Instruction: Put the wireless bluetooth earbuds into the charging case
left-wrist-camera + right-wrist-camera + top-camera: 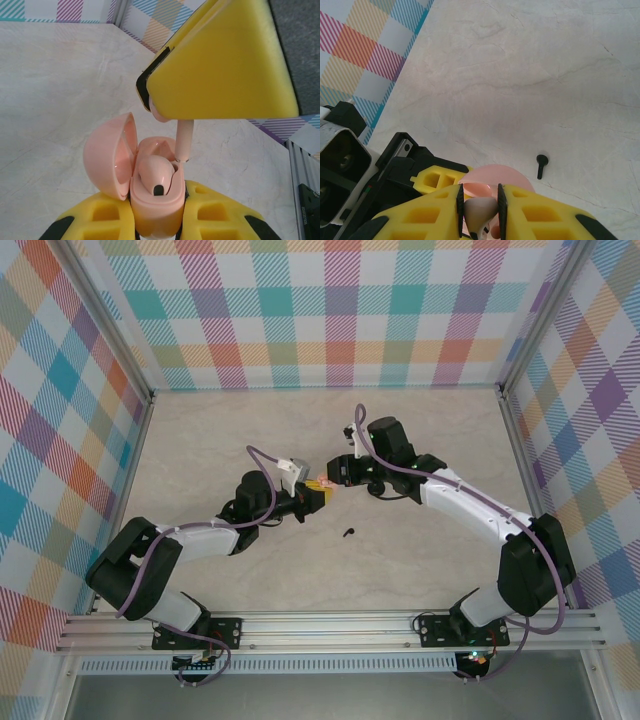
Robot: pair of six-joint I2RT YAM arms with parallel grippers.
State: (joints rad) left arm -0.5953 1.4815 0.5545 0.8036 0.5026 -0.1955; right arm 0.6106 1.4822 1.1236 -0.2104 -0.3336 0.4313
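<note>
Jaws of the left gripper point(157, 220) pinch the base of the pink case point(155, 197) from both sides. They hold it upright, with its lid point(112, 155) swung open to the left. One pink bud point(157, 174) sits inside the case, dark tip toward the wrist camera. Just right of it, the right gripper point(480, 212) has its jaws closed on the head of a second pink bud point(183, 142). The stem points down, its tip at the case's open well beside the seated bud. From above, the two grippers meet tip to tip over the middle of the table point(250, 430). A black bud point(348, 533) lies loose on the table, just nearer the arm bases than the grippers and touching neither.
</note>
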